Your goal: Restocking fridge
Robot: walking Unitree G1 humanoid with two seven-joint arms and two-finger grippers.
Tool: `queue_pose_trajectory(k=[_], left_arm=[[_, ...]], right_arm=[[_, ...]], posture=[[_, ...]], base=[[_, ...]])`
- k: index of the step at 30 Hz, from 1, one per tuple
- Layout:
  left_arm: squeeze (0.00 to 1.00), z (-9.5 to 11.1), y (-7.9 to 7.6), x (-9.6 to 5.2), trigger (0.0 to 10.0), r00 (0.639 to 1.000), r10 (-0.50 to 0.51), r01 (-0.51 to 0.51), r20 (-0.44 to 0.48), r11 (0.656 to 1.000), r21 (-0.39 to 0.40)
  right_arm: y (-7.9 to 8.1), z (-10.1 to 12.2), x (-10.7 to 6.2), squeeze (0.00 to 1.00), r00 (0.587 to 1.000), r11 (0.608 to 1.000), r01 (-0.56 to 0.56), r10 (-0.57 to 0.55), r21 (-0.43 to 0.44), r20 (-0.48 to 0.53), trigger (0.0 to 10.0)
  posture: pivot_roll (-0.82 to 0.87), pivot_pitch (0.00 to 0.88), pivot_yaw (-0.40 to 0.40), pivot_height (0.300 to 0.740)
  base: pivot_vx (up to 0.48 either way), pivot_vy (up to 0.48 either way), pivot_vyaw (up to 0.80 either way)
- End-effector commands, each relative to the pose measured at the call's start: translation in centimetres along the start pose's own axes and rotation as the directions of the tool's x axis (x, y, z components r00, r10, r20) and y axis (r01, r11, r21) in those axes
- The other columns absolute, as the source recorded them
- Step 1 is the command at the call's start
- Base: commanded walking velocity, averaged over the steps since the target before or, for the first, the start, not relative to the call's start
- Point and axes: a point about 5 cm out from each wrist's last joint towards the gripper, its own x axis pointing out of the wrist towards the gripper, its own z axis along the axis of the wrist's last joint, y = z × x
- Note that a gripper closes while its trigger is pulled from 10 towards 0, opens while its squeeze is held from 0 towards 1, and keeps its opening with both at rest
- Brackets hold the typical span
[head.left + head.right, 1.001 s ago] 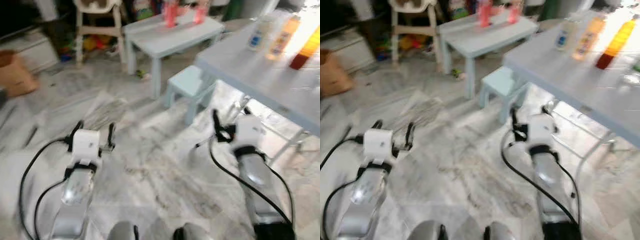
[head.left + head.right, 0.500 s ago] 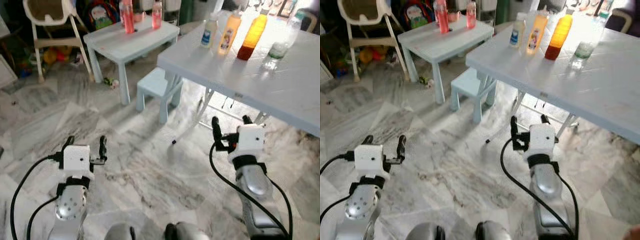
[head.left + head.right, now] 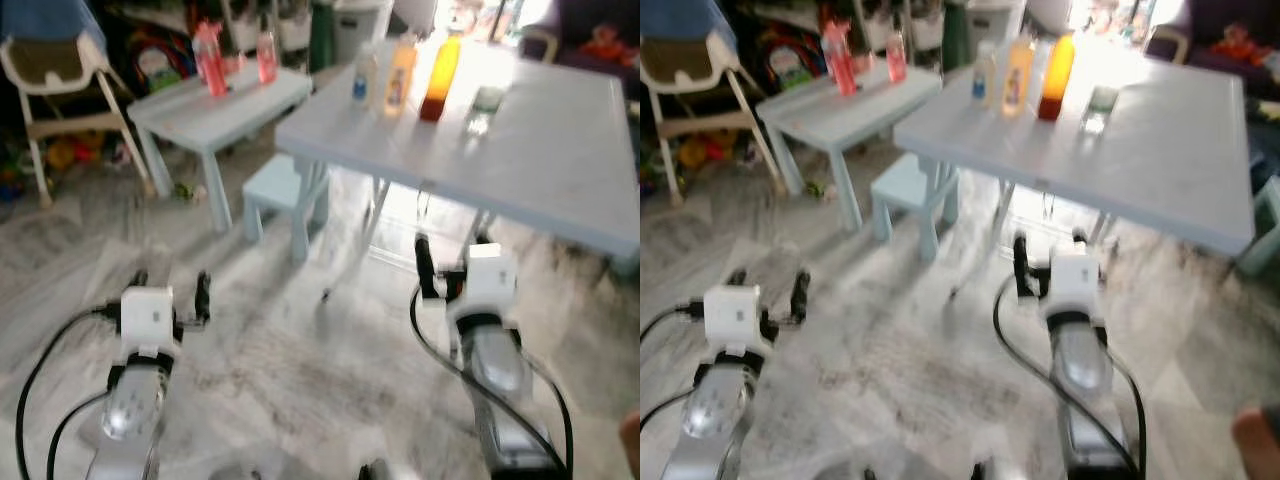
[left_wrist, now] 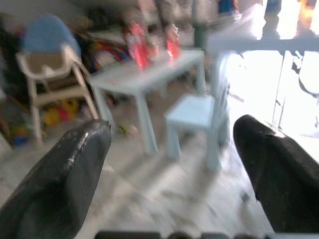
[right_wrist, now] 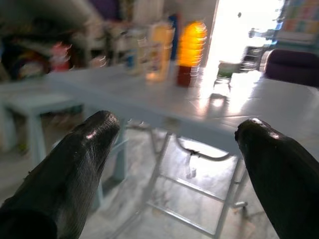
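Head camera, left eye view: the robot stands on a marbled floor (image 3: 290, 370) facing a pale bench (image 3: 520, 150); the left gripper (image 3: 170, 290) and the right gripper (image 3: 452, 255) are both held low and forward, each with its two black fingers spread and nothing between them. The task's things, a row of bottles, stand upright around the middle of the bench's depth: a white bottle (image 3: 366, 75), a yellow-labelled bottle (image 3: 400, 72), an orange juice bottle (image 3: 441, 78) and a small clear bottle (image 3: 484, 105). They lie ahead of and above the right gripper, which is the nearer arm; the bench edge sits between gripper and bottles. Right eye view: the same layout, with a lower pale table (image 3: 840, 100) to the left carrying two pink bottles (image 3: 837, 55), a small stool (image 3: 908, 185) in front of it and a high chair (image 3: 690, 70) at far left. Left wrist view: fingers (image 4: 65, 174) apart, framing the low table, the stool and the high chair; this arm looks away from the bench. Right wrist view: fingers (image 5: 75, 164) apart, aimed at the bench edge and folding legs, with the orange bottle standing upright, long axis vertical, well ahead. Labels are too blurred to read; no brand can be made out. No fridge can be made out from here.
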Motion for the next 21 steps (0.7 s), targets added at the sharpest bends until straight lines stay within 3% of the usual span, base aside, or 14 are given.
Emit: queue_pose_trajectory(k=[1,11,21], left_arm=[[0.0,0.6,-0.3,0.5,10.0,1.0,-0.01,0.01,0.026,1.0,-0.001],[0.0,0.9,-1.4,1.8,10.0,0.997,-0.064,0.064,0.04,0.998,-0.006],[0.0,0.9,-1.7,1.6,10.0,0.996,-0.082,0.082,0.04,0.997,-0.011]], right_arm=[[-0.3,0.1,0.0,0.0,1.0,1.0,0.022,-0.022,-0.003,0.011,10.0],[-0.1,0.3,0.7,0.0,1.0,1.0,0.016,-0.015,-0.012,0.024,10.0],[0.5,0.7,0.7,0.0,0.999,1.0,-0.005,0.005,0.001,0.037,10.0]], posture=[[0.05,0.0,0.028,0.74],[0.04,0.014,0.029,0.74],[0.04,0.032,0.024,0.74]], base=[[0.251,0.0,-0.58],[0.289,0.0,0.0],[0.409,0.0,0.0]])
